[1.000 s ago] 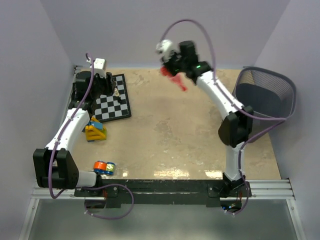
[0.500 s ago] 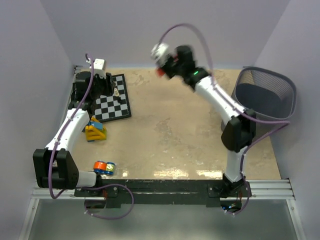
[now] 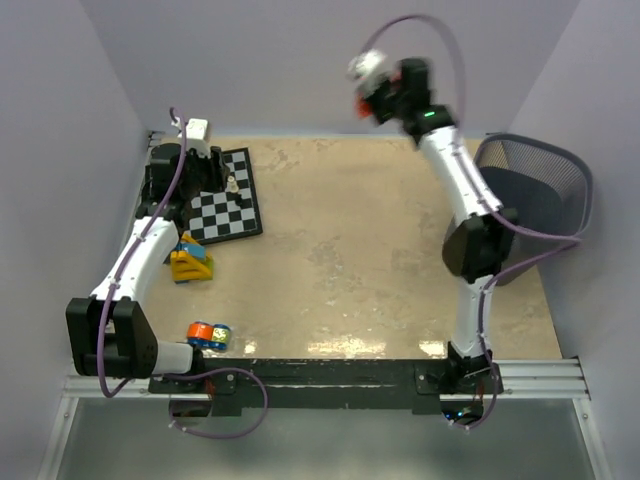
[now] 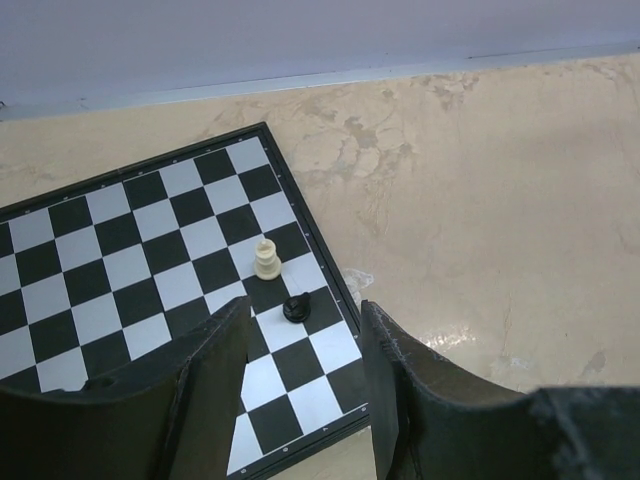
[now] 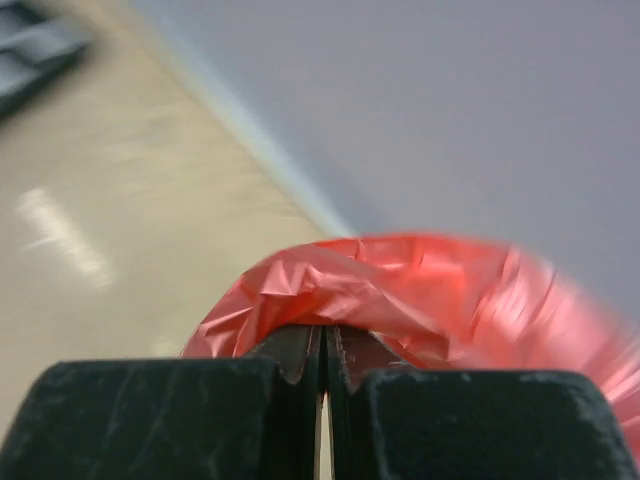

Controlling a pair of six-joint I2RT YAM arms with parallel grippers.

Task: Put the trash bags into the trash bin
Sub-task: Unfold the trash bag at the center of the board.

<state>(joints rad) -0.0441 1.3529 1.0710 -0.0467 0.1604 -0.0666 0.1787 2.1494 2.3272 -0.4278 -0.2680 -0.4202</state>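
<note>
Right wrist alone shows right tool [image 5: 322, 348] pinched on trash bags [image 5: 420, 285]; left tool [image 4: 303, 335] gapes.

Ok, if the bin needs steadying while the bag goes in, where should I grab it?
Probably the rim of the trash bin, on its table-facing side, coming down from above. The rim is a thin edge a tool can straddle. The mesh body looks too wide, and its other side sits by the wall.

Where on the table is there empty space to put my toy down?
The wide bare middle of the table, between the chessboard and the trash bin, is free. The left side is crowded: chessboard, yellow toy, small blue-orange toy and the left arm.
</note>
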